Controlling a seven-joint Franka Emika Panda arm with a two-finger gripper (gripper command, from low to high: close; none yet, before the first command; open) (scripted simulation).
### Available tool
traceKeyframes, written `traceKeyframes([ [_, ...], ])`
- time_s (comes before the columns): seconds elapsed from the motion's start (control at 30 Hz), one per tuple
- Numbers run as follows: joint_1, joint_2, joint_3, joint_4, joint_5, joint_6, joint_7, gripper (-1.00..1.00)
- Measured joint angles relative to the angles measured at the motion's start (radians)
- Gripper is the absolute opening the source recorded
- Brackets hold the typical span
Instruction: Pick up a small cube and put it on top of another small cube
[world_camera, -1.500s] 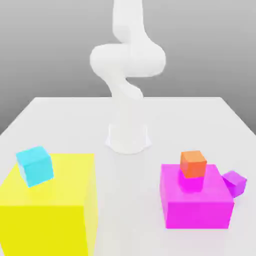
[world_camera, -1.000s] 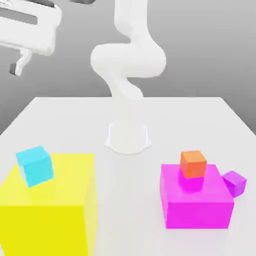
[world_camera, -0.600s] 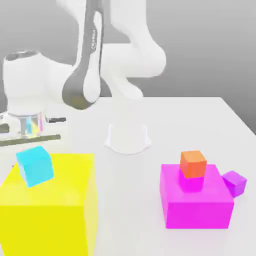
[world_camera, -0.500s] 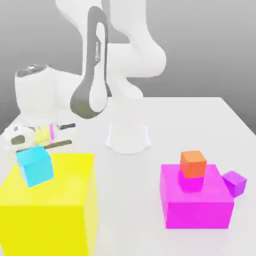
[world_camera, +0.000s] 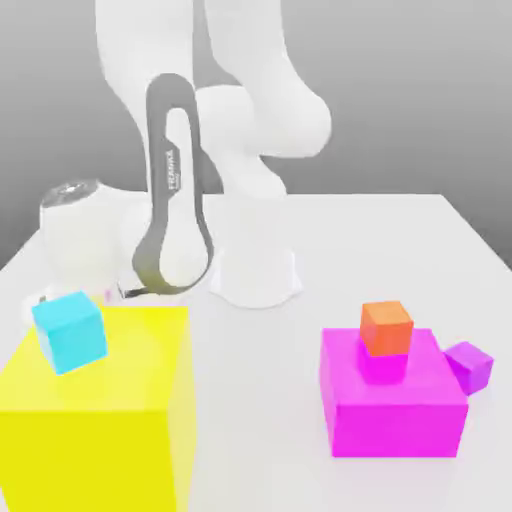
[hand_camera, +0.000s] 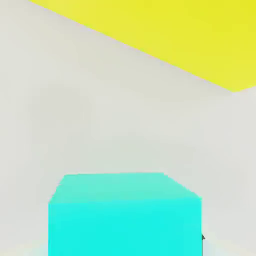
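The small turquoise cube (hand_camera: 125, 215) is close up in the hand view, resting on the white table beside a face of the big yellow block (hand_camera: 175, 35). My gripper (world_camera: 72, 290) is low at the exterior view's left, behind the yellow block (world_camera: 100, 410), and is shut on the turquoise cube. The other small cube, sky-blue (world_camera: 68, 332), sits tilted on top of the yellow block, just in front of my hand. My fingertips are hidden behind it.
A magenta block (world_camera: 395, 395) at the exterior view's right carries a small orange cube (world_camera: 386, 328). A small purple cube (world_camera: 470, 365) lies on the table beside it. The arm's white base (world_camera: 256, 275) stands at mid-table.
The arm has swung down from the upper left to table level behind the yellow block. The jaws have closed from wide open.
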Motion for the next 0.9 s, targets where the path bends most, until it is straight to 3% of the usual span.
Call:
traceKeyframes([
  [0.13,0.033,-0.143,-0.09,-0.031,-0.247,-0.101,0.181,-1.0],
  [0.2,0.055,-0.159,-0.082,-0.014,-0.263,-0.116,0.194,-1.0],
  [0.4,0.021,-0.246,-0.11,0.053,-0.239,-0.194,0.193,-1.0],
  [0.67,0.022,-0.391,-0.182,0.161,-0.044,-0.439,0.168,-1.0],
  [0.9,0.044,-0.392,-0.085,0.313,-0.123,-0.633,0.404,-1.0],
])
